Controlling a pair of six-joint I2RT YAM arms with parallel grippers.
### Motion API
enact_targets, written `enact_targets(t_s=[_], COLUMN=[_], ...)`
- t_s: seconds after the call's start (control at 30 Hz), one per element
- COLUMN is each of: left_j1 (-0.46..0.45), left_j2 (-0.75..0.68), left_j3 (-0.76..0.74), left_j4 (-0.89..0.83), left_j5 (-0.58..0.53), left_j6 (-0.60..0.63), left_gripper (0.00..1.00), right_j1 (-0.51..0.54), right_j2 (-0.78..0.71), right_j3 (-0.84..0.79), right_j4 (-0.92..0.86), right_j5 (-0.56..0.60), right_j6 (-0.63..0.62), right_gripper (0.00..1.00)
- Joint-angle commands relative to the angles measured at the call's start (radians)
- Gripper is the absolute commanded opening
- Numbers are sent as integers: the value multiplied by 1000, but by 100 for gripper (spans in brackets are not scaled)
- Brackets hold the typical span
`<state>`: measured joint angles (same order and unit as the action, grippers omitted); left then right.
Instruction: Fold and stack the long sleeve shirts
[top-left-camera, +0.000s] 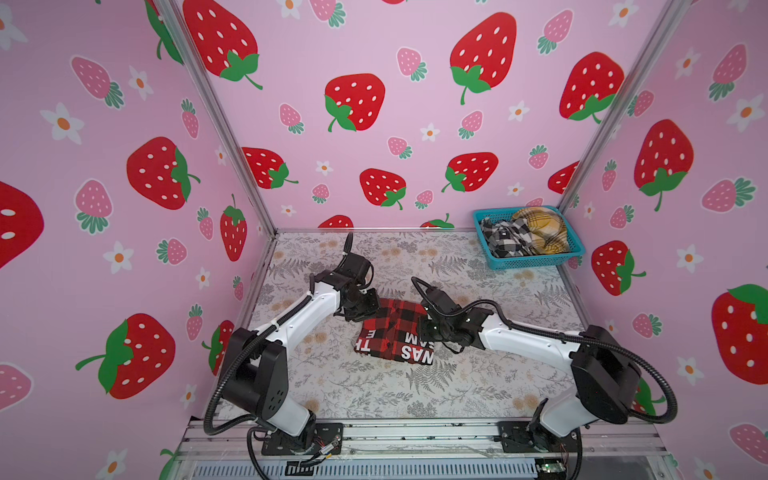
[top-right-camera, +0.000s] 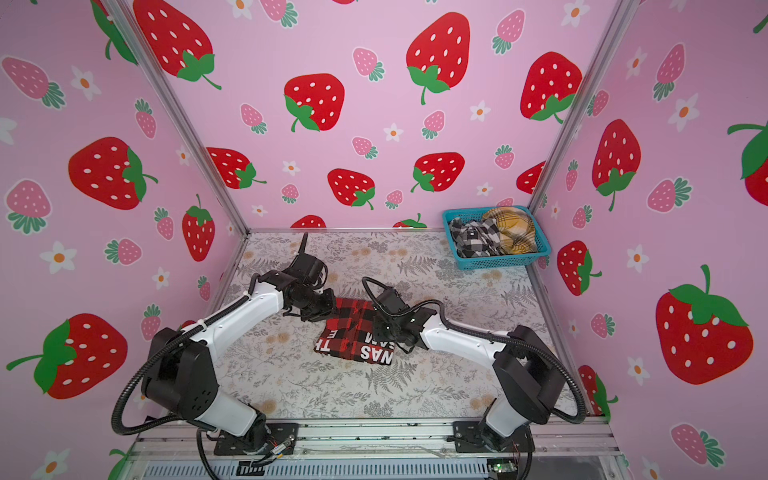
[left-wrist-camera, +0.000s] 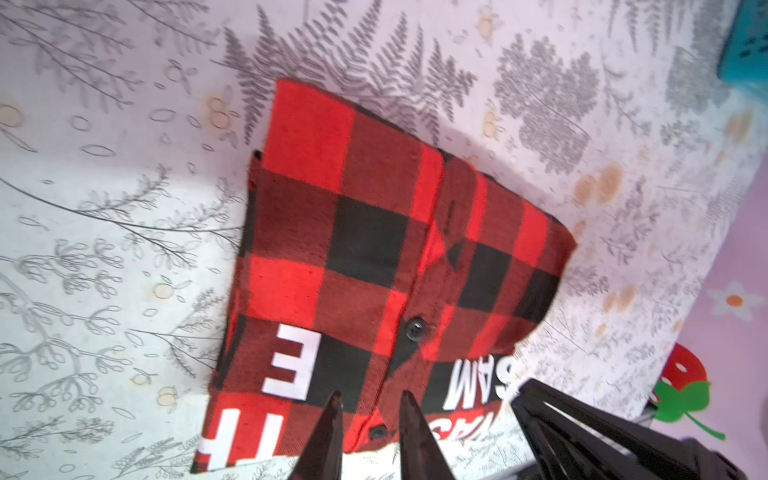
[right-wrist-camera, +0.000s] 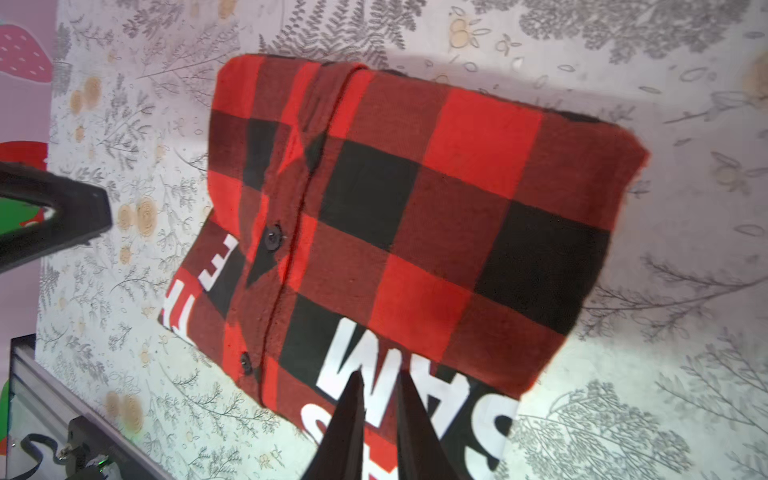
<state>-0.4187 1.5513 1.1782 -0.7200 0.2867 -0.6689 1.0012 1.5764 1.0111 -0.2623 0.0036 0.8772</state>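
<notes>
Left pincer (left-wrist-camera: 370, 401) has its tips slightly apart, a narrow gap with nothing pinched, just over the lettered edge of the folded red-and-black shirt (top-left-camera: 395, 332). Right pincer (right-wrist-camera: 379, 379) is likewise narrowly spread above the white letters. That shirt lies mid-table (top-left-camera: 374, 390); the black-and-white shirt (top-left-camera: 505, 237) and yellow shirt (top-left-camera: 540, 232) fill the basket (top-left-camera: 536, 262) at the far right corner.

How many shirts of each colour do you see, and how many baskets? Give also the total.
Red-and-black checked fabric shirt with white letters: 1
Black-and-white checked fabric shirt: 1
Mustard-yellow plaid fabric shirt: 1
Teal plastic mesh basket: 1
Total: 4
</notes>
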Motion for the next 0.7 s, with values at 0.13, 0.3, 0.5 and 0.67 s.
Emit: enact_targets(t_s=[0.13, 0.3, 0.5, 0.67], left_j1=[-39, -21, 59, 69], left_j2=[30, 49, 70, 91], left_j3=[-192, -248, -323, -359], left_j4=[134, 160, 208, 222], left_j5=[170, 141, 144, 159], left_j6=[-134, -126, -119, -100], left_gripper=[12, 10, 8, 7], right_j1=[79, 102, 84, 47], right_j2=[85, 156, 187, 188], right_j3=[73, 86, 29, -35], right_j4=[77, 99, 86, 80], right_j5=[-102, -151, -154, -160], right_j6=[-10, 5, 44, 53], right_gripper=[19, 19, 18, 18])
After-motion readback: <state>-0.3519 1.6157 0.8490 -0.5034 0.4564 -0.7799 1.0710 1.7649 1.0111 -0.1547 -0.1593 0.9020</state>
